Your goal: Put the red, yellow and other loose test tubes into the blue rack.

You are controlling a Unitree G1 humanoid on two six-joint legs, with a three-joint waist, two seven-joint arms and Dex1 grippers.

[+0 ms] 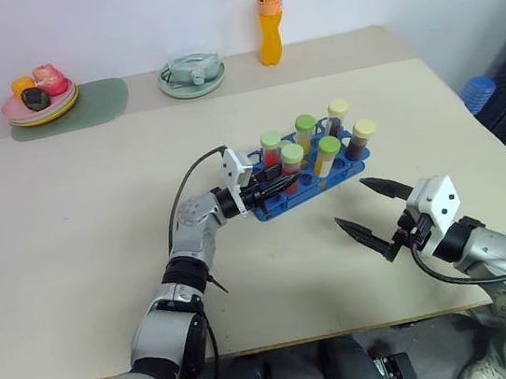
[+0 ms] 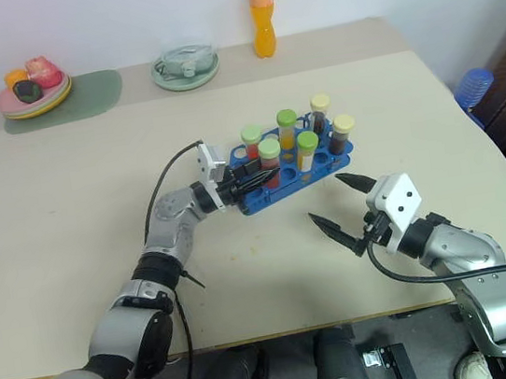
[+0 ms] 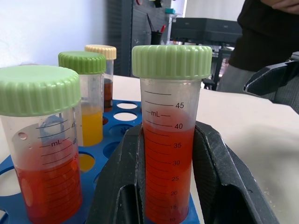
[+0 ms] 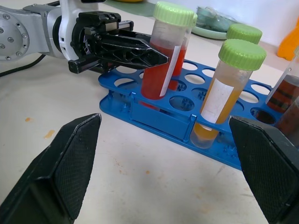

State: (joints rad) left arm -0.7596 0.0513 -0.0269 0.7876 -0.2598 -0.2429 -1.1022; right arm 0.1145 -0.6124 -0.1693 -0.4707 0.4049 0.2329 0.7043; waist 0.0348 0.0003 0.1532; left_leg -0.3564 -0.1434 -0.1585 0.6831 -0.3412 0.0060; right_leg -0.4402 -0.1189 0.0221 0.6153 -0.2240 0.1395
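Left gripper (image 1: 276, 186) is clamping a green-capped red test tube (image 3: 169, 140), standing upright in the blue rack (image 1: 314, 186) near the tabletop's middle. Right gripper (image 1: 369, 206) is hovering just beside the rack, jaws spread wide, grasping nothing.

- A pale beige table (image 1: 71, 234) fills most of the scene, its surface marked by a few small orange stains.
- A plain white wall (image 1: 116, 20) stands behind the table's far edge.
- Beyond the table's right corner lies dark floor, with something blue (image 1: 478, 92) on it.
- Dark shelving and equipment (image 3: 140, 37) stand further back in the room.
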